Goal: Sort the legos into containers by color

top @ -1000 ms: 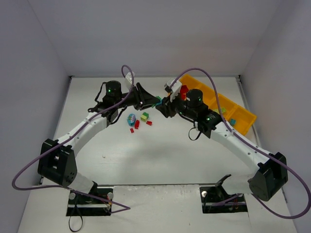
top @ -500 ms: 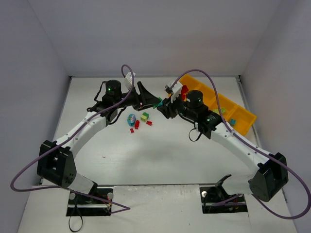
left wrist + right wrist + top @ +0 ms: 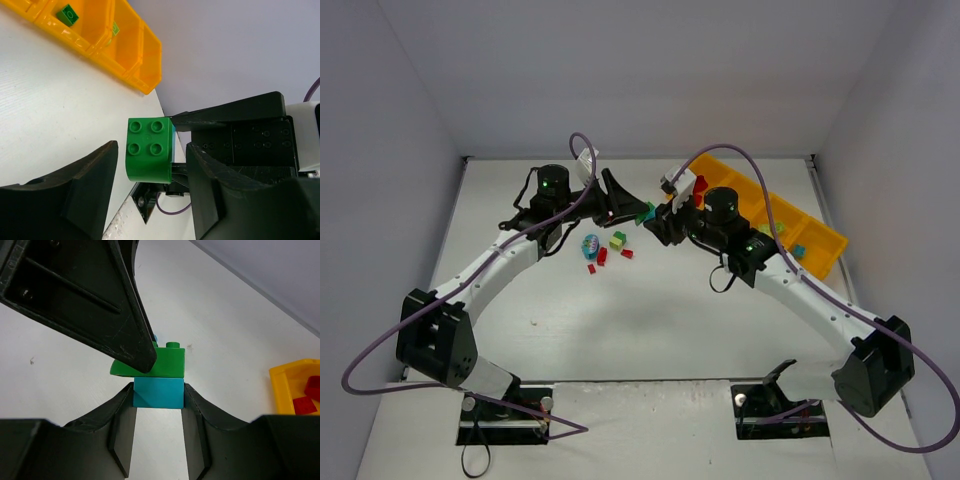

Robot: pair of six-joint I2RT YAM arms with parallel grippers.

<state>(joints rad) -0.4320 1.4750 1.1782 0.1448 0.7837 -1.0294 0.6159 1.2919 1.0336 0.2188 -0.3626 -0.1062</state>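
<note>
Both light, rigid, slick: right gripper [image 3: 158, 392] pinches teal brick's [image 3: 157, 395] sides near desk's [image 3: 650, 310] far edge; left gripper's [image 3: 152, 147] hold on green brick [image 3: 149, 152] is unclear.

a lab test booth: bare white walls [image 3: 640, 80], white table [image 3: 640, 330]

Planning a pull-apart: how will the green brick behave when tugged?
Probably rigid: the green brick shows crisp moulded edges. Likely slippery: its sides look glossy. It may resist, being seated on the teal brick held in the right pincer.
</note>
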